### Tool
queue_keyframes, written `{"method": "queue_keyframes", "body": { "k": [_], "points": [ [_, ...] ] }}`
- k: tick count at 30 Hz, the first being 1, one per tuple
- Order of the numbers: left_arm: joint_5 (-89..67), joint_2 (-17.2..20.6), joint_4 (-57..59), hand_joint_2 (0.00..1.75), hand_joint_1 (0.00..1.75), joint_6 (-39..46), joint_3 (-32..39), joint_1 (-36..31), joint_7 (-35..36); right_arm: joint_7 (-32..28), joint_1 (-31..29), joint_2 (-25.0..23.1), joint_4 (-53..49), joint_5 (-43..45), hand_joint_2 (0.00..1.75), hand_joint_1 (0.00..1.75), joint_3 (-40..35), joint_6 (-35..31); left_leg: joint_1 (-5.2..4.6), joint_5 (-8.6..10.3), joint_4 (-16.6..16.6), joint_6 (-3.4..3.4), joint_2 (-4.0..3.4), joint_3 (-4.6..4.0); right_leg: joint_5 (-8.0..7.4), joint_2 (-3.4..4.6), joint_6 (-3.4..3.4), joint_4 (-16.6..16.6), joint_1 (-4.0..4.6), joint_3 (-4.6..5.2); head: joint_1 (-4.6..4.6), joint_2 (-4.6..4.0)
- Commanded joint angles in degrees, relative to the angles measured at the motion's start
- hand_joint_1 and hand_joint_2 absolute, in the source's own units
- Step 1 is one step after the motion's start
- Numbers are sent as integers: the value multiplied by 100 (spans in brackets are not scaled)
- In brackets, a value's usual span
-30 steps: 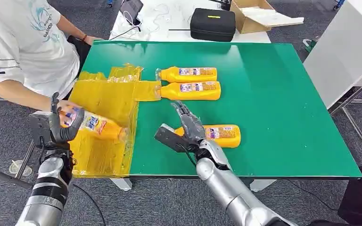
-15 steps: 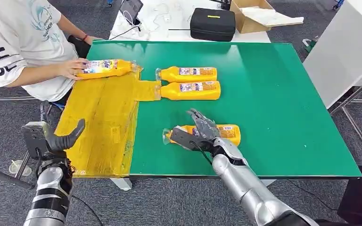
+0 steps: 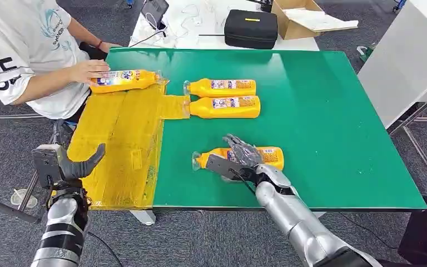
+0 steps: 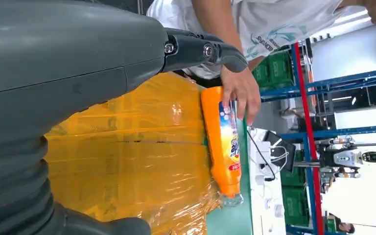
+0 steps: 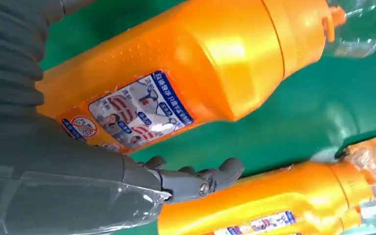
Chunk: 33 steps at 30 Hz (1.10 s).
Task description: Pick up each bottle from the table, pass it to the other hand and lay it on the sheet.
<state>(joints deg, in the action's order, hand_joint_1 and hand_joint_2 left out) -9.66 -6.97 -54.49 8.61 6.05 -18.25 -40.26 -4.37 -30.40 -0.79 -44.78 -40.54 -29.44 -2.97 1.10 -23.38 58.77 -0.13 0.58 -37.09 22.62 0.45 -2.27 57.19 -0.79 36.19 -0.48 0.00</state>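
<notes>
- Since the earlier frames, the bottle once held by the left hand (image 3: 72,167) has been carried off to the sheet's far edge, and the right hand (image 3: 239,158) has been lowered onto the near bottle (image 3: 256,158).
- The near bottle's middle is hidden by the right hand in the head view; it is not gripped.
- In the right wrist view the label of the near bottle is seen close, with fingers (image 5: 196,178) stretched out beside it, between it and a second bottle (image 5: 274,205).
- The left hand is held empty and spread off the table (image 3: 322,122), beside the sheet (image 3: 122,144).
- The far bottle (image 3: 123,80) lies on the sheet under a person's hand (image 3: 92,70); in the left wrist view its clear cap is shown.
- Two more bottles (image 3: 222,87) lie on the table.
</notes>
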Motion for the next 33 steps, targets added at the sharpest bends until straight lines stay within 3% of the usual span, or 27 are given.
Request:
{"method": "queue_keyframes", "body": {
  "k": [1,11,24,25,26,33],
  "points": [
    [26,24,477,175,0,-15,-127,-193,26,-5,-403,325,491,-11,175,0,-221,322,-3,-2,-3,5,3,13,4,-9,5,-1,-1,-14,-2,0],
    [78,-7,638,175,0,-52,-155,-118,26,201,-769,850,176,-225,175,0,-624,752,-6,-5,1,8,1,18,7,-10,6,3,-3,-18,0,0],
    [99,-72,1010,175,0,-138,-145,-267,26,291,-899,911,672,-213,175,3,-1112,1408,-4,-1,-1,5,-1,10,2,-5,4,-1,-1,-11,-2,0],
    [89,-82,1046,175,0,-133,-150,-288,26,267,-934,894,761,-208,175,56,-1157,1458,-4,-7,-3,11,-4,32,6,-9,10,-4,2,-35,-2,0],
    [85,-87,1093,175,0,-147,-155,-312,26,237,-946,868,829,-202,175,175,-1194,1485,-2,-2,-1,6,1,12,2,-8,5,-2,1,-15,0,0],
    [103,-129,1203,175,0,-171,-189,-362,26,-9,-964,800,1037,-52,175,175,-1282,1521,0,-1,-4,5,3,18,2,-10,6,-6,3,-20,-2,0]
  ]
}}
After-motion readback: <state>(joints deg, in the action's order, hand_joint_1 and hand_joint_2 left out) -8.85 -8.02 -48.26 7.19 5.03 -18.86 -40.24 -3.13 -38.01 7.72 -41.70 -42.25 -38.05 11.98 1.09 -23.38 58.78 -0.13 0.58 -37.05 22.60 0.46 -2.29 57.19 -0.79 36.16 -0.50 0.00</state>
